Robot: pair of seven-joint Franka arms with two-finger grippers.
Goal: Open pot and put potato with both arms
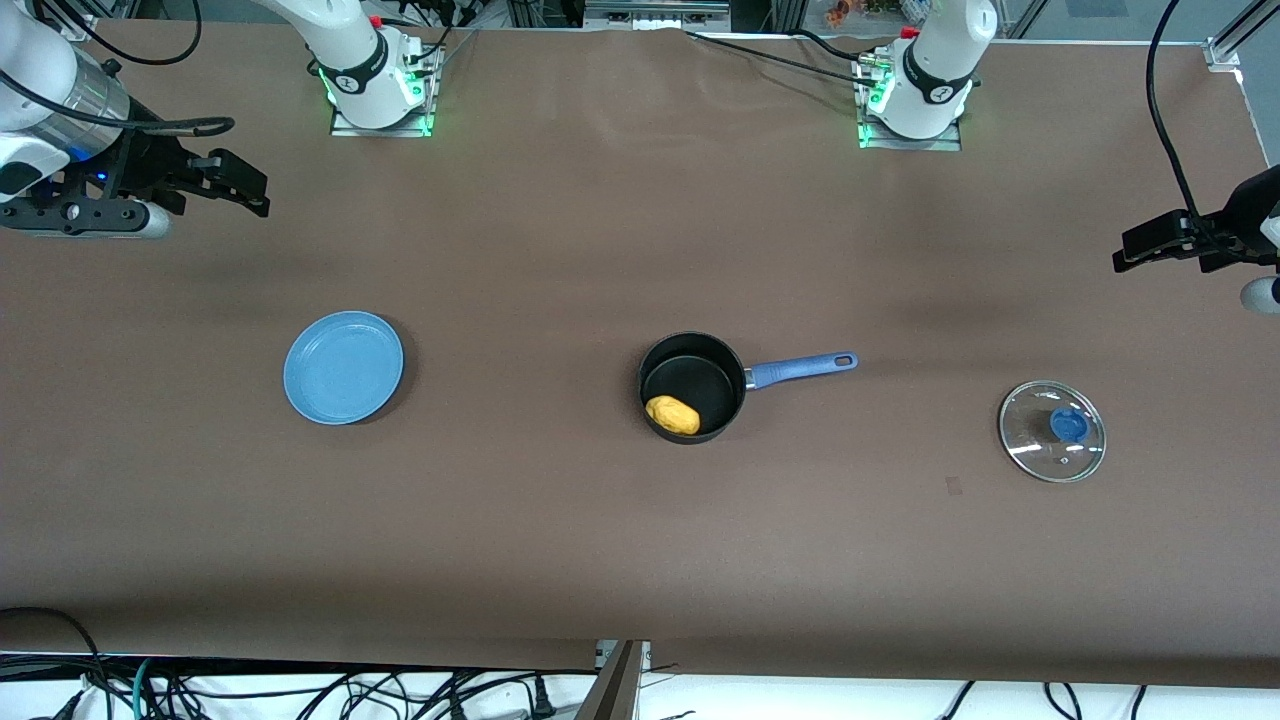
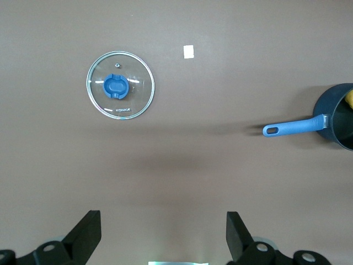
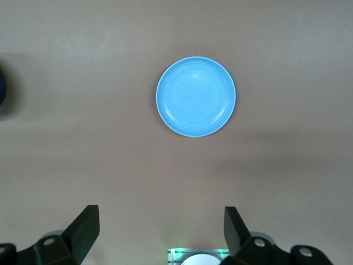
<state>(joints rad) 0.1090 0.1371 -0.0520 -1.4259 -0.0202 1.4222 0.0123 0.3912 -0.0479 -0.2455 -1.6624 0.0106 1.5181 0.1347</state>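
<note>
The black pot stands uncovered mid-table, its blue handle pointing toward the left arm's end. The yellow potato lies inside it. The glass lid with a blue knob lies flat on the table toward the left arm's end. My left gripper is open and empty, up in the air at that end. My right gripper is open and empty, raised at the right arm's end. The left wrist view shows the lid, the pot, a sliver of potato and the gripper.
A flat blue plate lies empty toward the right arm's end; it also shows in the right wrist view ahead of my right gripper. A small pale tag is stuck on the table near the lid.
</note>
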